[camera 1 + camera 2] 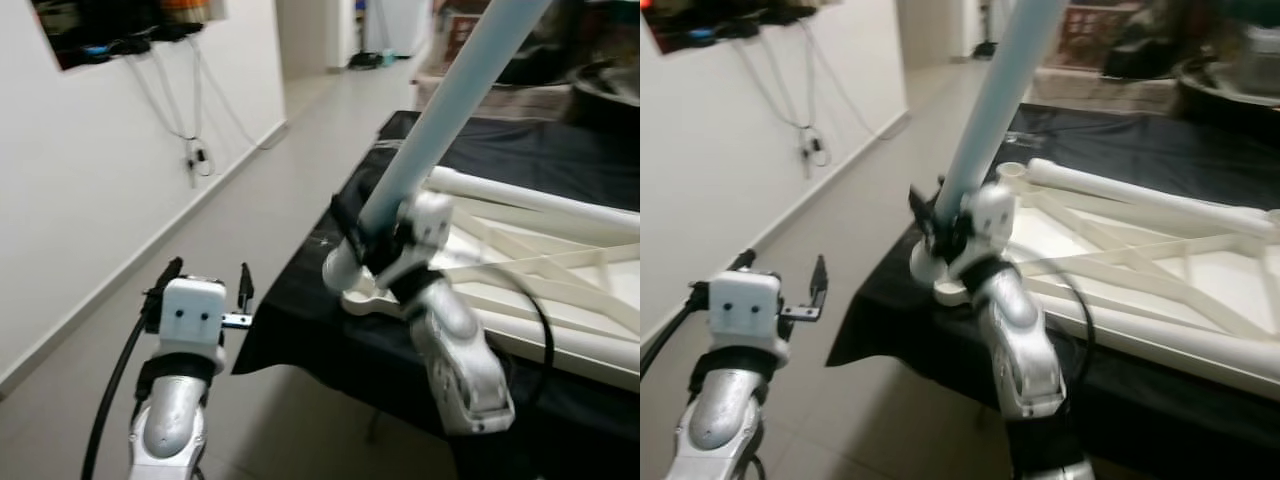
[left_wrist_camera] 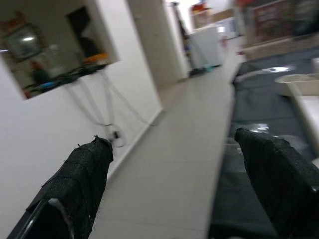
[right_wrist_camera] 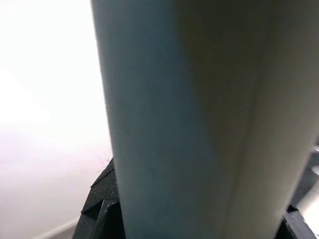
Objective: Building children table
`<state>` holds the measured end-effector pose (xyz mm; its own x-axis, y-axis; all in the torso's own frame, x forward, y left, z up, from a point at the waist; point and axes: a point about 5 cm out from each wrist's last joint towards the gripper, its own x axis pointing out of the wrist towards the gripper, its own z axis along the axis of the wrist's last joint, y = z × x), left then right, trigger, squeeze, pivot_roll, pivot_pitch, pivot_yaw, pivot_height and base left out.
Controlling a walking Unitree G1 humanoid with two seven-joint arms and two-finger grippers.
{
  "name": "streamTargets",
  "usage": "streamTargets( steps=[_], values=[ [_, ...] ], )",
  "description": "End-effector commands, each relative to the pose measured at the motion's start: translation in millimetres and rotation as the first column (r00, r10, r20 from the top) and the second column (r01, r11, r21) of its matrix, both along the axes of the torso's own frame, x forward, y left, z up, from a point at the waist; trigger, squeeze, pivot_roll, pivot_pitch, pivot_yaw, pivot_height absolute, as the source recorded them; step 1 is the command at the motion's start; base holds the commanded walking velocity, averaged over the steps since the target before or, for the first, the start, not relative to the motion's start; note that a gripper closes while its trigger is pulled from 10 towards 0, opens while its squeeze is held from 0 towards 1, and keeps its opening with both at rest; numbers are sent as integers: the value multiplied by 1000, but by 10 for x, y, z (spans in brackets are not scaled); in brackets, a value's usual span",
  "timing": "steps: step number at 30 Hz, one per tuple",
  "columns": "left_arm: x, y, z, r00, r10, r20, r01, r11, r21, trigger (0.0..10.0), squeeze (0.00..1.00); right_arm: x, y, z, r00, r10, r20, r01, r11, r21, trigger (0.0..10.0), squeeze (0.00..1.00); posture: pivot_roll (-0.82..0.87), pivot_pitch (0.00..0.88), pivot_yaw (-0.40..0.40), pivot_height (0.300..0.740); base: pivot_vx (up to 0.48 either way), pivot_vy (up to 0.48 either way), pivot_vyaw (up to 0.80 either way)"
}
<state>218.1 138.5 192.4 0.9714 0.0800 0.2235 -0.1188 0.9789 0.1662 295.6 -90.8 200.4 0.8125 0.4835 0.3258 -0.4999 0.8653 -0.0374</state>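
Observation:
A white children's tabletop (image 1: 540,270) lies upside down on a black-covered table (image 1: 320,330), its ribbed underside up. My right gripper (image 1: 372,235) is shut on a long pale blue-white table leg (image 1: 440,110) that stands tilted, its lower end at the tabletop's near corner socket (image 1: 365,298). In the right wrist view the leg (image 3: 199,119) sits between the black fingers (image 3: 102,211). My left gripper (image 1: 205,285) is open, held over the floor just left of the table's edge, with nothing between its fingers (image 2: 79,179).
A white wall (image 1: 90,190) with dangling cables (image 1: 190,130) runs along the left. A tiled corridor floor (image 1: 260,210) leads away between wall and table. Boxes and clutter (image 1: 520,70) stand behind the table.

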Motion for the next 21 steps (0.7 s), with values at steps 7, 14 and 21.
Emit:
streamTargets(
  steps=[7,14,21],
  values=[
    [-8,-53,-31,1000,-8,-8,8,1000,3,10000,0,-75,46,63,998,-20,55,20,1000,-7,10000,0,-13,0,28,740,0,0,-800],
    [57,-18,91,999,18,41,-18,1000,4,10000,0,-96,166,195,997,-28,70,23,998,65,10000,0,-8,0,18,740,0,0,0],
    [64,70,204,994,68,88,-71,997,26,10000,0,-3,130,282,994,-65,89,58,995,81,10000,0,1,0,13,740,0,0,0]
  ],
)
